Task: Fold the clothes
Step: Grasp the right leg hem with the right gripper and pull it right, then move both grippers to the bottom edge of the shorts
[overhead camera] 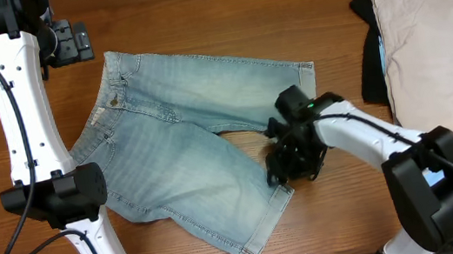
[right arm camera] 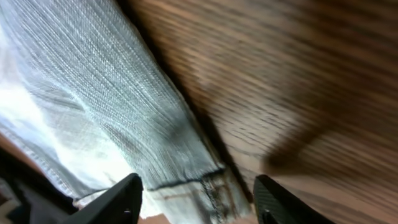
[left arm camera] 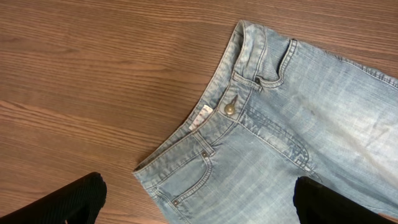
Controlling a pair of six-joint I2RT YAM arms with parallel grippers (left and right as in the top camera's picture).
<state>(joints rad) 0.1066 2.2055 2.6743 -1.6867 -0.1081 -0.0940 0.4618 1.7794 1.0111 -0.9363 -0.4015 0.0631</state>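
Note:
The light-blue denim shorts [overhead camera: 177, 151] lie spread flat on the wooden table, waistband to the upper left and both legs pointing right. My left gripper [overhead camera: 66, 40] is open and empty, above the table beside the waistband. In the left wrist view its fingers [left arm camera: 199, 196] frame the button and front pocket of the shorts [left arm camera: 273, 143]. My right gripper [overhead camera: 289, 167] is low at the hem corner of the near leg. In the right wrist view its fingers [right arm camera: 199, 199] are open on either side of the stitched hem [right arm camera: 186, 177], not closed on it.
A pile of other clothes sits at the right edge: a beige garment [overhead camera: 431, 47] on top, black fabric [overhead camera: 367, 47] and a sky-blue piece [overhead camera: 383, 52] under it. The left arm's white links [overhead camera: 29, 127] stand along the table's left side.

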